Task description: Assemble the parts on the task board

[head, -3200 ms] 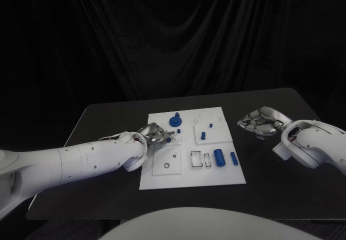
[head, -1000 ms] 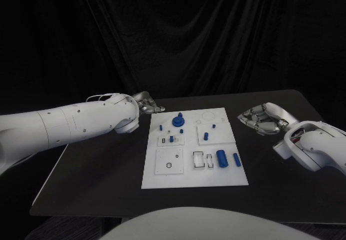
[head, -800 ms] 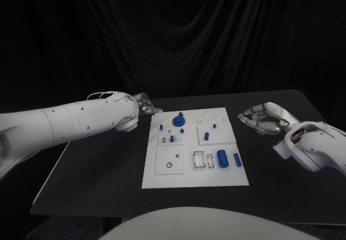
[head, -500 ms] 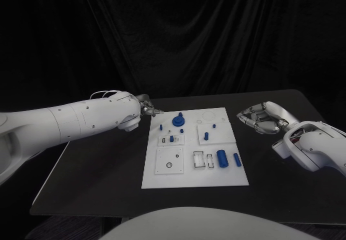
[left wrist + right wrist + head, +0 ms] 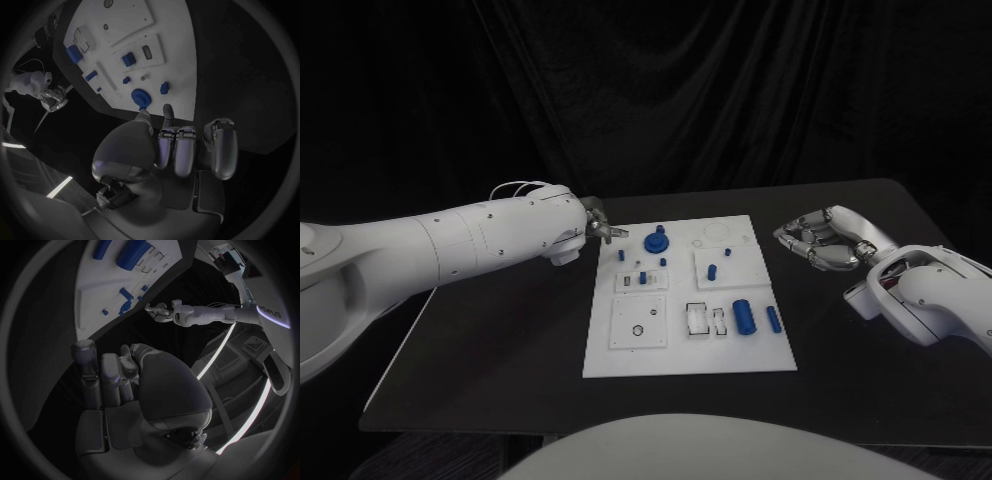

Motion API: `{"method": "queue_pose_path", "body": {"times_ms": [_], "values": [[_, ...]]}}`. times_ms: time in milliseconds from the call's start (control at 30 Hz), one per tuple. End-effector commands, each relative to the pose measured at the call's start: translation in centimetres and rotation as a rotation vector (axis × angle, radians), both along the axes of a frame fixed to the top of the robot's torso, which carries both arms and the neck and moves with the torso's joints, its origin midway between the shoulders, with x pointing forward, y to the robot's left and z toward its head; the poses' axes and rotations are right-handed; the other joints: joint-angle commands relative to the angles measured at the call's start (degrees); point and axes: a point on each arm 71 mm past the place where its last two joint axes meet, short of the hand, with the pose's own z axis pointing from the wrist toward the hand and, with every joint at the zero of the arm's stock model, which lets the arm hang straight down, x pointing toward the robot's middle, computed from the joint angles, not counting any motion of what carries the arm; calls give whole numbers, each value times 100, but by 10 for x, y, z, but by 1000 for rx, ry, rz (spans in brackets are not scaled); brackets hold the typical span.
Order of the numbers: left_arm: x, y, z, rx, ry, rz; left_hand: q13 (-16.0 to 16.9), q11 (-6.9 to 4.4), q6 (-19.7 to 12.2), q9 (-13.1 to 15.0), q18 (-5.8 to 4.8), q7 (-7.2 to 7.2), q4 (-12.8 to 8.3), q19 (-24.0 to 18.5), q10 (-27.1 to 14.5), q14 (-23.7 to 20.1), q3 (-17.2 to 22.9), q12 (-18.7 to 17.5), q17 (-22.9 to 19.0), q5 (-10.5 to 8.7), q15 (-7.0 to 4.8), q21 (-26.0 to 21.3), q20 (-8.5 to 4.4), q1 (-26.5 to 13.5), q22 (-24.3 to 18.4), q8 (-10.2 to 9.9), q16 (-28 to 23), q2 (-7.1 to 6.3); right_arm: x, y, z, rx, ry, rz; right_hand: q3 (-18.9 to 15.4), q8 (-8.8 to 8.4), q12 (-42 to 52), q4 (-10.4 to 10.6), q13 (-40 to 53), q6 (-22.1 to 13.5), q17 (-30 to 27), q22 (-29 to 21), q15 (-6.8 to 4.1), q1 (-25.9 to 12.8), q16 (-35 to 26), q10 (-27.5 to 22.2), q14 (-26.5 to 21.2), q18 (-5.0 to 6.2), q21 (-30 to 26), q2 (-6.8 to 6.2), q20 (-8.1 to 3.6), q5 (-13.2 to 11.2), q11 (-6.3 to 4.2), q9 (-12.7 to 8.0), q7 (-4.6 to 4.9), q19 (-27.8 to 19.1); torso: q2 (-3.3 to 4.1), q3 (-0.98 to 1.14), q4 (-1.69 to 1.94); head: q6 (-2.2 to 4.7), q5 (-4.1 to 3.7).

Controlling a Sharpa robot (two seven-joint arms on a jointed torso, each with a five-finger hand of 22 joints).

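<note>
Beside the white board's (image 5: 689, 300) far corner, the empty left hand (image 5: 600, 228) has moved away, fingers loosely apart; right hand (image 5: 819, 240) stays curled, empty, so another part awaits.

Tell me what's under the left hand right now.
Under the left hand is bare black table, just off the task board's far left corner. It holds nothing. The table directly beneath its arm is covered in the head view.

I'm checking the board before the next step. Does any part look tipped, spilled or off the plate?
Nothing stands out. The white task board lies flat on the black table, and the small blue parts all sit on it; none lies on the table. Both hands hold nothing.
</note>
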Motion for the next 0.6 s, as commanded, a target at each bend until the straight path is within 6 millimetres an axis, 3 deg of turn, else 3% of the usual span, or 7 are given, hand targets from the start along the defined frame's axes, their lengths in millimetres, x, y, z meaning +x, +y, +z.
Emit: {"method": "queue_pose_path", "body": {"times_ms": [33, 600], "values": [[-1, -1, -4, 17, 52, -19, 1506, 39, -44, -16, -3, 17, -24, 10, 615, 599, -25, 16, 1507, 49, 55, -27, 42, -20, 1164, -50, 37, 16, -1, 0, -1, 2, -6, -5, 19, 16, -23, -8, 7, -11, 5, 507, -14, 57, -2, -12, -26, 31, -16, -1, 26, 31, 2, -3, 13, -26, -4, 1, 5, -1, -2], [-1, -3, -15, 31, 102, -39, 1506, 59, -102, -65, 3, 37, -88, -11, 615, 599, 78, 16, 1507, 337, 74, -58, 62, 204, 1156, -130, 37, 14, -1, 1, -2, -1, 9, -5, 32, 19, -17, -23, 14, -7, 13, 508, -15, 75, 8, -6, -19, 31, -17, 0, 25, 53, 2, -1, 13, -24, -4, 2, 1, -1, -15]]}}
